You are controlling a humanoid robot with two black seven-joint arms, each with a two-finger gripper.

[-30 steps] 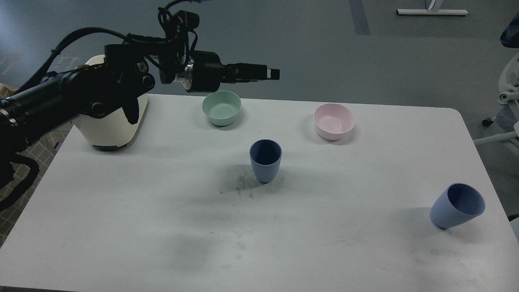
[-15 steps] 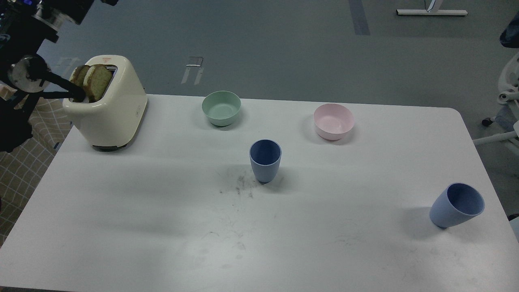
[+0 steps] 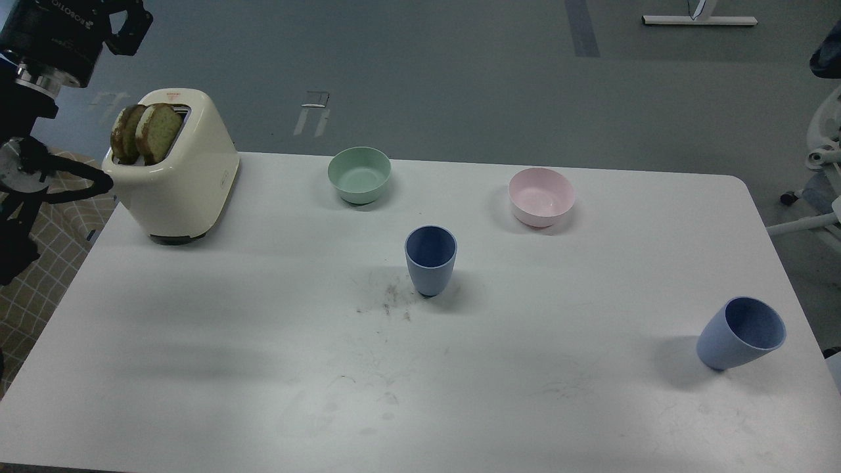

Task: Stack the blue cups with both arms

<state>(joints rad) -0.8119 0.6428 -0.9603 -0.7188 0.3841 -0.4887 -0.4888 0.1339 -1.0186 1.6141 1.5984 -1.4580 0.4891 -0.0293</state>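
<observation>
One blue cup (image 3: 430,259) stands upright near the middle of the white table (image 3: 197,368), mouth up. The second blue cup (image 3: 741,334) stands near the table's right edge, apart from the first. My left arm is raised at the top left corner, off the table's left end. Its gripper (image 3: 127,25) is partly cut by the frame edge, far from both cups, and nothing shows in it. Its fingers cannot be told apart. My right arm is out of view.
A cream toaster (image 3: 181,180) with two bread slices stands at the back left. A pale green bowl (image 3: 359,174) and a pink bowl (image 3: 541,196) stand behind the middle cup. An office chair base (image 3: 815,197) stands beyond the right edge.
My left arm has swung from above the green bowl back and up to the top left corner, uncovering the toaster. The cups and bowls have not moved.
</observation>
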